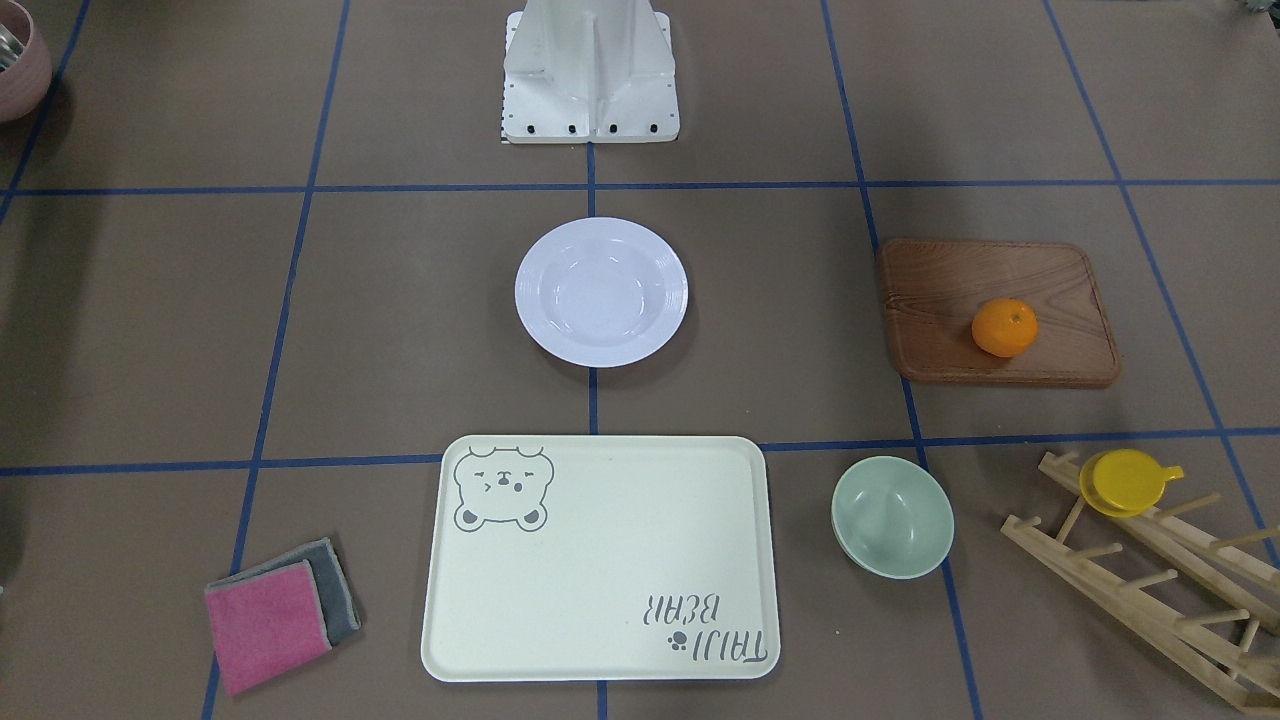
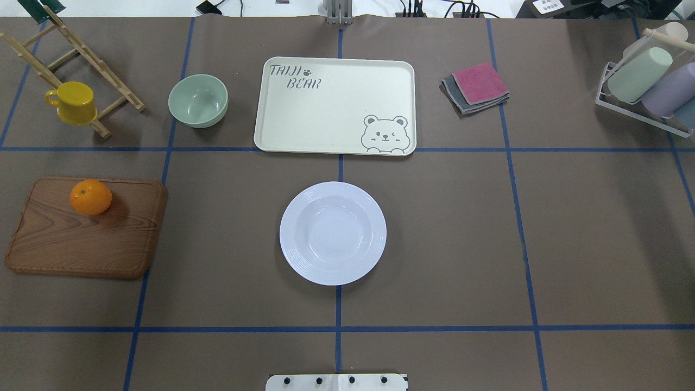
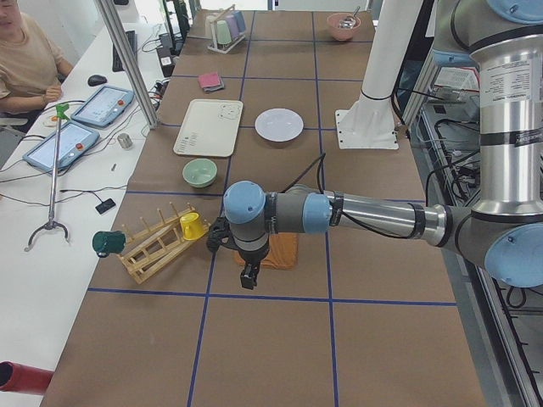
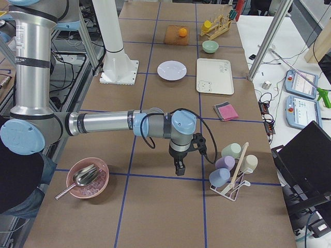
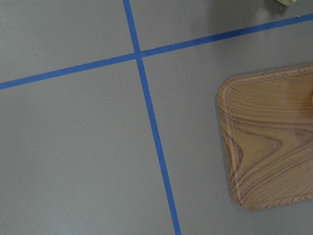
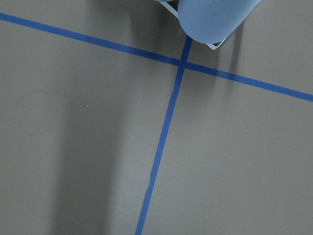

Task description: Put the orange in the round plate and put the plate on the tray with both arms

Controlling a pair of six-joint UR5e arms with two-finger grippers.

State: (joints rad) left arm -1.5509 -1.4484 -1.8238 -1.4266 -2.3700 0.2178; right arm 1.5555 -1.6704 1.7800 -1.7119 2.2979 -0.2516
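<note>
The orange (image 2: 90,197) rests on a brown wooden board (image 2: 81,244) at the table's left side, also seen as the orange (image 1: 1005,327). At the table's centre, in front of the robot base, sits the white round plate (image 2: 333,233), with nothing in it. Beyond it lies the cream bear tray (image 2: 326,108), bare. My left gripper (image 3: 248,275) hangs over the table just short of the board, only in the exterior left view. My right gripper (image 4: 179,168) hangs near the cup rack, only in the exterior right view. I cannot tell whether either is open or shut.
A pale green bowl (image 2: 198,100) and a wooden rack with a yellow cup (image 2: 73,103) stand left of the tray. Folded cloths (image 2: 478,87) and a rack of pastel cups (image 2: 646,81) are on the right. A pink bowl with a spoon (image 4: 85,178) sits near the right arm.
</note>
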